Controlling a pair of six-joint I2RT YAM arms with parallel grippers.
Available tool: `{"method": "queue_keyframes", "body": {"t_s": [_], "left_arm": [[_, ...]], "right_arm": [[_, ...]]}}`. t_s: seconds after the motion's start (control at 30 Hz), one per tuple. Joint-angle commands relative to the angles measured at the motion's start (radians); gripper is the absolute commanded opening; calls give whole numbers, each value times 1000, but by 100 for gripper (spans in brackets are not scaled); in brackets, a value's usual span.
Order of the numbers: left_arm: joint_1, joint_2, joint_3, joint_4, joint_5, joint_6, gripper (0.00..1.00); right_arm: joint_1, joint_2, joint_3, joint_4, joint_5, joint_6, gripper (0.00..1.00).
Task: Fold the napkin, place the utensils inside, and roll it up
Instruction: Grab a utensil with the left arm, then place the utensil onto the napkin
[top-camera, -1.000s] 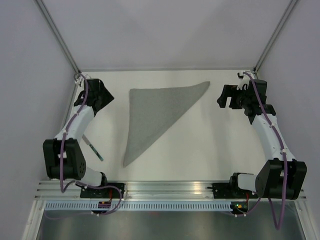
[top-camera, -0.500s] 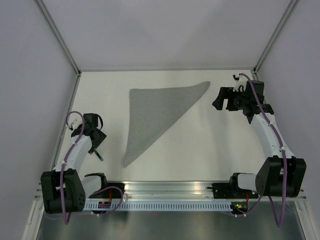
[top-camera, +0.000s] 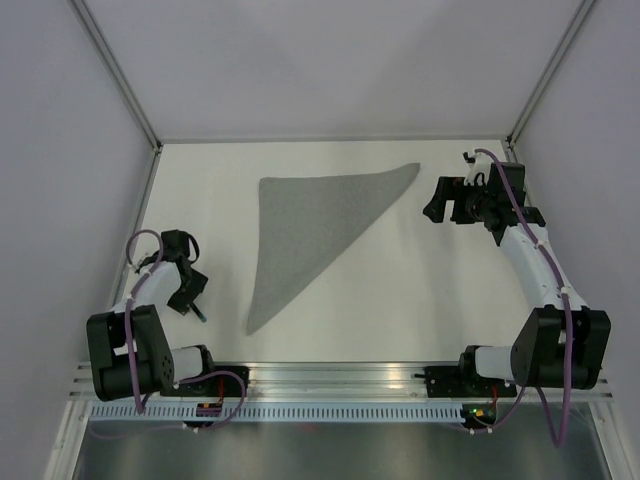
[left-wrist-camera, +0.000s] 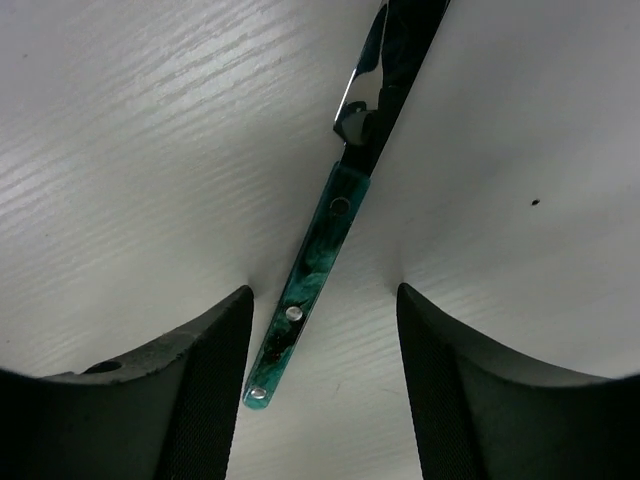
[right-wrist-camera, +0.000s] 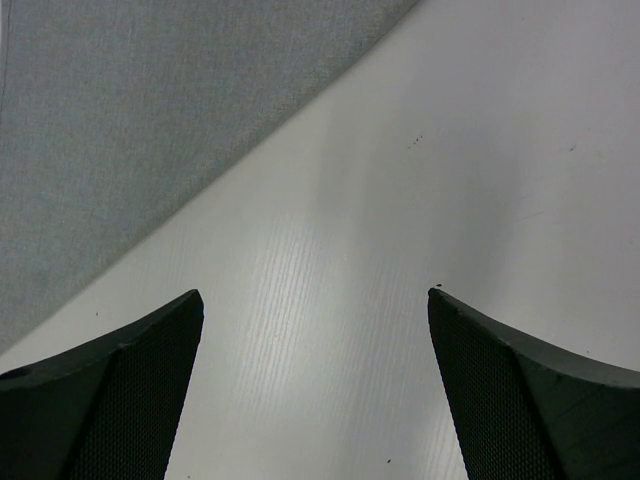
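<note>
The grey napkin lies folded into a triangle in the middle of the table; its edge shows in the right wrist view. One utensil with a dark green handle and a silvery end lies flat on the table at the left. My left gripper is open and low over it, the handle end lying between the fingertips, nearer the left one. In the top view the left gripper hides most of the utensil. My right gripper is open and empty just right of the napkin's far corner.
White table with grey walls on three sides. An aluminium rail runs along the near edge between the arm bases.
My left arm has swung from the far left corner back toward the near left and come down over the utensil. My right gripper has shifted slightly left toward the napkin.
</note>
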Motion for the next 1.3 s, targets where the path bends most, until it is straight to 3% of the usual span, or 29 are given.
{"method": "queue_keyframes", "body": {"t_s": [0.0,0.07,0.17,0.3,0.47,0.67,0.87,1.0,1.27], "left_arm": [[26,79,18,32,55,11,64],[33,111,35,40,72,29,61],[31,156,54,57,85,51,50],[31,199,84,78,98,90,25],[31,278,164,105,152,183,3],[19,297,282,138,233,281,2],[-62,284,497,105,305,446,2],[-195,333,694,28,309,572,2],[-480,484,880,-29,335,831,2]], "right_arm": [[3,13,1,-7,-12,-9,98],[3,16,1,-6,-10,-9,98],[3,16,1,-9,-9,-12,98],[3,22,3,-4,-7,-15,98],[3,33,6,-4,-4,-18,98],[3,37,8,-4,5,-23,98],[3,37,9,-4,5,-30,98],[4,36,8,2,3,-33,98],[3,22,1,17,28,-43,98]]}}
